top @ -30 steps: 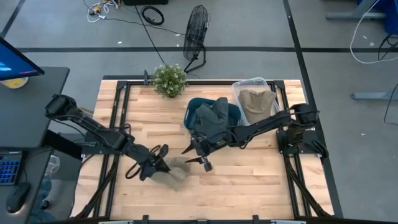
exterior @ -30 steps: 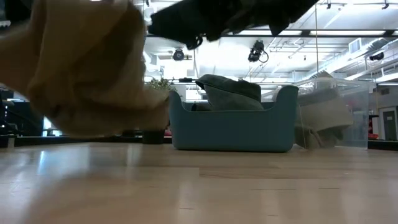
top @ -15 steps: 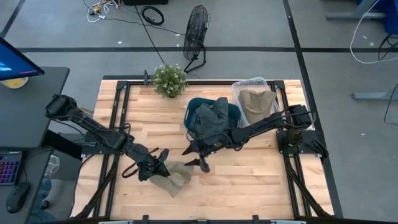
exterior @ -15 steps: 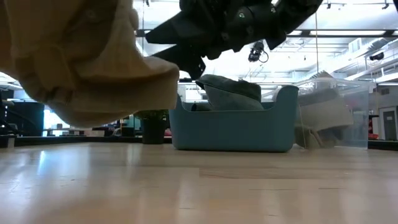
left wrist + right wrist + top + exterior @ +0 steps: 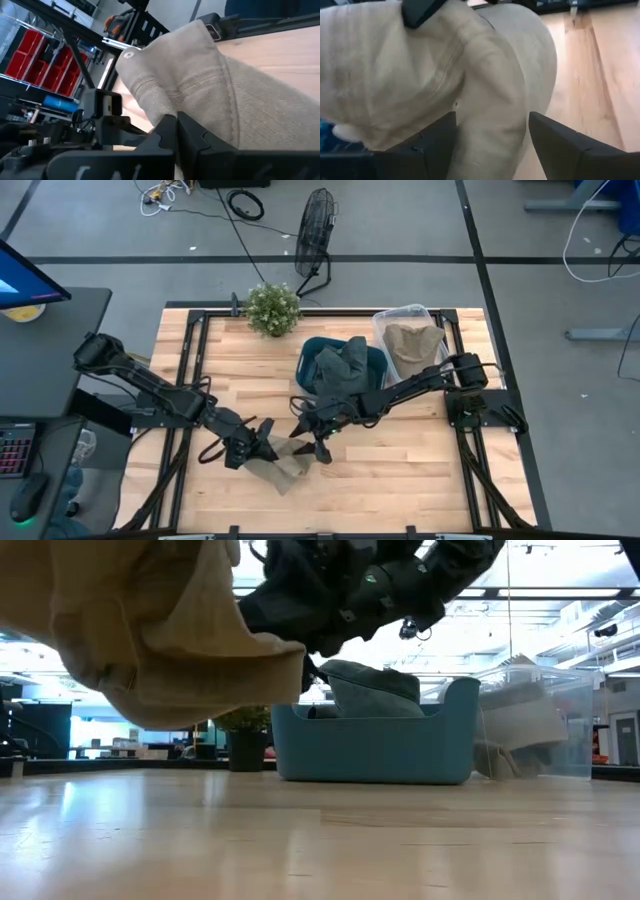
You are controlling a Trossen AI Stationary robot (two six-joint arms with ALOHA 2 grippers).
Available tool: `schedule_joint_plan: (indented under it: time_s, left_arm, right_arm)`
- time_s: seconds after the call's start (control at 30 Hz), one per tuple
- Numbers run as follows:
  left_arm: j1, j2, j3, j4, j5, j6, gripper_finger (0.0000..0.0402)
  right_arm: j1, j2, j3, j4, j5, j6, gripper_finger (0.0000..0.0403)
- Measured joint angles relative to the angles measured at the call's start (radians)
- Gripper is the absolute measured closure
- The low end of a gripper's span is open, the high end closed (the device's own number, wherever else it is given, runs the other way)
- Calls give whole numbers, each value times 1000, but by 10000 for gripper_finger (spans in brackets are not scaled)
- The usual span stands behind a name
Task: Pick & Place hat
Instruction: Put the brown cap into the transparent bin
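Observation:
The tan cloth hat (image 5: 288, 466) hangs in the air over the near middle of the table, seen large in the low view (image 5: 150, 630). My left gripper (image 5: 262, 445) is shut on its left side (image 5: 176, 122). My right gripper (image 5: 316, 445) is open and has come in from the right. Its two fingers stand on either side of the hat's rounded crown (image 5: 492, 117). In the low view it shows as a dark mass (image 5: 340, 590) just behind the hat. My left gripper pinches a fold of the hat's cloth (image 5: 172, 107) beside a stitched seam, between its two shut fingers, coming from the table's left. The hat is lifted clear of the table and hangs slack past the fingers. My right gripper's fingers (image 5: 435, 145) flank the crown; I cannot tell whether they touch it.
A blue bin (image 5: 385, 363) with dark green cloth piled in it (image 5: 375, 690) stands at the far middle. A clear bin of tan hats (image 5: 410, 340) is to its right and a potted plant (image 5: 272, 308) at the far edge. Bare wood lies along the near side.
My right gripper has come down, opened wider and closed in on the hat until its open fingers flank the crown. The hat, held by my left gripper, has risen a little and shifted slightly toward the right.

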Motion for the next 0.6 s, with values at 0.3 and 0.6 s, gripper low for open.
schedule_joint_plan:
  time_s: [0.3,0.6]
  left_arm:
    - [2,0,8,-21,0,-28,399]
    - [3,0,8,-4,-41,-135,386]
  right_arm:
    - [5,2,99,-172,-18,-95,236]
    - [3,2,107,-227,-16,-103,387]
